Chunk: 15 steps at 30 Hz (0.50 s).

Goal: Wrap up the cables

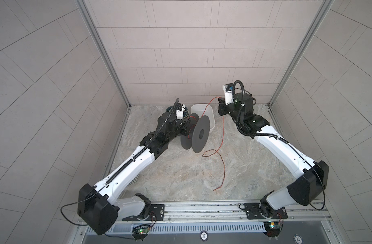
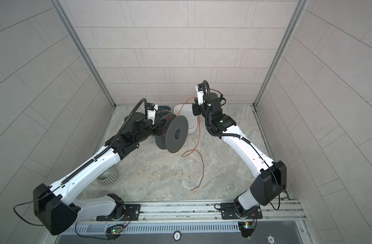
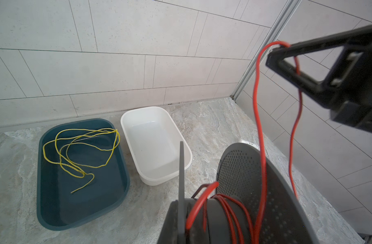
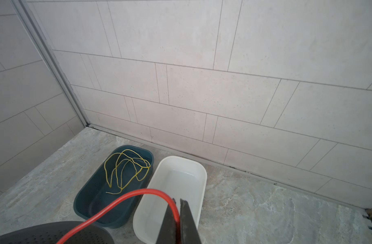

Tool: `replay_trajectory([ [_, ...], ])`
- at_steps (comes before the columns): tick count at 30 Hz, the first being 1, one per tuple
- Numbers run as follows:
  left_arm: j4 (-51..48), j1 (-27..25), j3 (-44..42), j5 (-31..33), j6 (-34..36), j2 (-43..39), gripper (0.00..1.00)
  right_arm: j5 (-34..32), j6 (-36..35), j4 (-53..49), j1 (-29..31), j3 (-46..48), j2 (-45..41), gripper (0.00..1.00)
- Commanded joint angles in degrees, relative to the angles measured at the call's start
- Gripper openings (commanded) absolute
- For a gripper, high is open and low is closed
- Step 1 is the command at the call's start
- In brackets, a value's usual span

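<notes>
Both top views: grey marbled tabletop [image 1: 170, 179], pale tiled walls [image 1: 181, 52] on three sides. A red cable [image 1: 224, 169] trails across the stone and rises to the right gripper [image 1: 220, 100]. The left gripper [image 1: 184, 131], jaws closed, carries the spool [image 1: 200, 134].
Left wrist: several cable turns sit on the spool.
Right wrist: jaws pinch the cable; white tub [image 4: 181, 183] near back wall.

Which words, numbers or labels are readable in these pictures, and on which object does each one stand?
"500": on the white-rimmed chip at the near edge, in both top views.
"10": on the dark chip at the near edge.
Dark print on the right arm's white camera mount: too blurred to read.
</notes>
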<state>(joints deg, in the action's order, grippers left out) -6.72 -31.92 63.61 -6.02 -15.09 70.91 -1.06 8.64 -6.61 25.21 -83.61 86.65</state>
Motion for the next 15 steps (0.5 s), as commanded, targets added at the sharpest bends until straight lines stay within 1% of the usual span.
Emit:
replay_trajectory([
  [1,5.68,-0.19,0.53,-1.83,-1.53,-1.96,0.0,2.49,2.87,2.88,-1.59,2.14,2.07,0.0],
  [4,5.48,-0.21,0.61,-2.07,-1.7,-2.82,0.0,4.5,3.23,4.67,-2.94,3.55,3.89,0.0],
  [7,4.97,-0.13,1.37,-0.62,-2.25,-2.31,0.0,6.61,2.59,8.8,-3.63,5.81,5.72,0.0],
  [8,5.1,0.1,1.84,-0.76,-2.88,-2.19,0.0,7.71,2.36,10.0,-3.8,6.45,6.45,0.0],
  [11,6.0,1.11,2.93,-2.03,-4.54,-2.51,0.0,8.31,2.92,13.13,-4.03,8.51,8.61,0.0],
  [13,7.89,1.81,2.52,-1.17,-5.63,-2.7,0.0,9.18,4.08,16.5,-4.11,10.89,9.4,0.0],
  [15,9.36,2.16,1.8,2.29,-6.49,-2.71,0.0,10.8,5.61,18.72,-4.13,12.77,10.06,0.0],
])
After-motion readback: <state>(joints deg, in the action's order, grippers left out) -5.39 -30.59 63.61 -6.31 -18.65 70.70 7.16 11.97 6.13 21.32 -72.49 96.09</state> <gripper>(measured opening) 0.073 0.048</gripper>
